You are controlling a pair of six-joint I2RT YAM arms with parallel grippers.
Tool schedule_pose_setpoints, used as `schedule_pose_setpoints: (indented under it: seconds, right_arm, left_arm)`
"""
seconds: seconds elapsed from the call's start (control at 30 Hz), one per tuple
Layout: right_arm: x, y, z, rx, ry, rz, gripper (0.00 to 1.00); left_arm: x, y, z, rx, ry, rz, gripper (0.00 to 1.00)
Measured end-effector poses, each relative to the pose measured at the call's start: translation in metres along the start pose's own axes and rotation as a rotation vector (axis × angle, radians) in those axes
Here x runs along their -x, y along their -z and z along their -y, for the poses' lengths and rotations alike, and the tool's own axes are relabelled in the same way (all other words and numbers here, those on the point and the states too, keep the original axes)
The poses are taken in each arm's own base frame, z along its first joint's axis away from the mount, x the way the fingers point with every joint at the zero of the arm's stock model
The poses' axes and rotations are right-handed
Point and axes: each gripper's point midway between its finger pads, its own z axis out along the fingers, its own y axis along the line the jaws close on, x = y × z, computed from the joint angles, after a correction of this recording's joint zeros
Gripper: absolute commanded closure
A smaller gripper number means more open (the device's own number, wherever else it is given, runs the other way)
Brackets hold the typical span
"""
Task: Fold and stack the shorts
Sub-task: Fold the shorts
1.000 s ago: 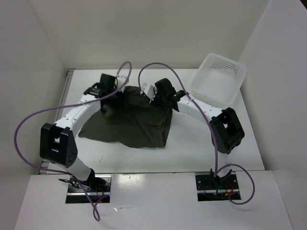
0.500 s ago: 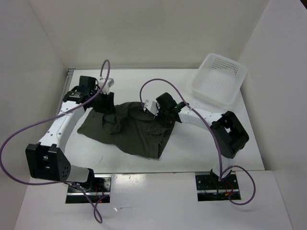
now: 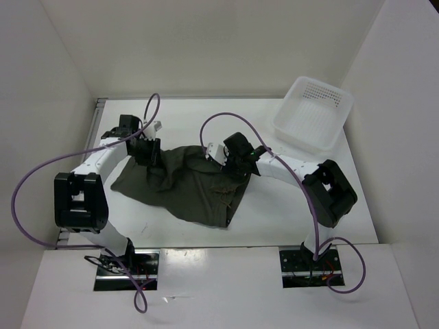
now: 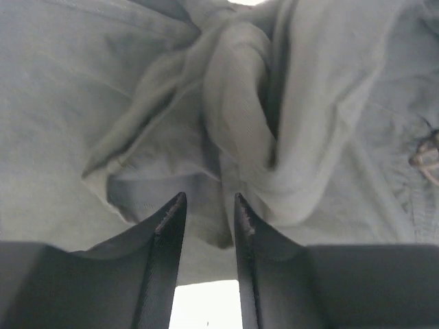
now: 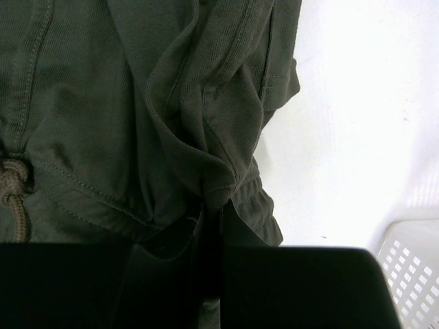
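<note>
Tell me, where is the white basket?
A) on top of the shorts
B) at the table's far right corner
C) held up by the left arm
B: the white perforated basket stands at the far right corner of the table, apart from the olive shorts.

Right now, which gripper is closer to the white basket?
The right one. The right gripper is on the basket-side half of the shorts, with bare table between it and the basket. The left gripper is at the shorts' opposite end, farther away.
</note>
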Motion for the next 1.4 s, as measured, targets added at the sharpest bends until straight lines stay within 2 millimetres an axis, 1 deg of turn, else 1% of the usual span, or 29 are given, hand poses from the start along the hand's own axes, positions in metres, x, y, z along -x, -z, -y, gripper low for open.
schedule_pose_setpoints:
  seconds: [0.1,0.13,0.2,0.27,0.37,0.43,0.53,0.63,0.73,0.83,0.9,1.0,1.03,1.13,1.2,1.3,1.4]
  right_arm:
    - [0.000,0.000,0.000,0.003,0.002,0.002,1.00]
    - [0.001,0.000,0.000,0.003,0.003,0.003,1.00]
    - [0.001,0.000,-0.001,0.005,0.003,0.004,1.00]
    - [0.001,0.000,-0.001,0.006,0.003,0.004,1.00]
    - [0.000,-0.001,-0.001,0.007,0.003,0.003,1.00]
    - [0.000,-0.001,-0.002,0.008,0.003,0.002,1.00]
    - [-0.001,-0.002,-0.002,0.010,0.004,-0.001,1.00]
    - [-0.001,-0.002,-0.002,0.011,0.004,-0.001,1.00]
    - [-0.001,-0.003,-0.003,0.012,0.006,-0.003,1.00]
    - [-0.002,-0.004,-0.003,0.015,0.010,-0.007,1.00]
    - [-0.003,-0.006,-0.004,0.018,0.012,-0.011,1.00]
    - [-0.004,-0.007,-0.005,0.022,0.015,-0.012,1.00]
    - [-0.004,-0.007,-0.005,0.022,0.015,-0.013,1.00]
    - [-0.004,-0.007,-0.005,0.023,0.017,-0.013,1.00]
    - [-0.004,-0.007,-0.005,0.023,0.019,-0.013,1.00]
    - [-0.004,-0.007,-0.004,0.021,0.018,-0.014,1.00]
    - [-0.007,-0.007,-0.001,0.016,0.016,-0.018,1.00]
  left_arm:
    - [0.004,-0.009,-0.007,0.010,0.002,0.003,0.50]
    - [0.005,-0.014,-0.007,0.009,-0.001,-0.002,0.46]
    - [0.004,-0.025,-0.004,0.001,-0.015,-0.019,0.46]
    - [0.000,-0.037,0.004,-0.014,-0.032,-0.051,0.44]
    - [0.001,-0.048,0.016,-0.040,-0.061,-0.074,0.43]
    - [0.009,-0.050,0.023,-0.055,-0.077,-0.064,0.42]
    - [0.022,-0.050,0.026,-0.063,-0.089,-0.039,0.42]
    - [0.027,-0.053,0.025,-0.064,-0.092,-0.032,0.42]
    - [0.026,-0.061,0.023,-0.064,-0.089,-0.045,0.42]
    - [0.021,-0.072,0.022,-0.070,-0.083,-0.075,0.46]
    - [0.018,-0.078,0.023,-0.082,-0.075,-0.093,0.55]
    - [0.014,-0.083,0.026,-0.107,-0.067,-0.110,0.72]
    - [0.013,-0.082,0.029,-0.120,-0.068,-0.117,0.83]
    - [0.020,-0.078,0.036,-0.143,-0.076,-0.109,0.96]
    - [0.029,-0.074,0.039,-0.148,-0.082,-0.095,1.00]
    - [0.043,-0.065,0.042,-0.147,-0.088,-0.074,1.00]
    - [0.061,-0.046,0.038,-0.129,-0.081,-0.046,1.00]
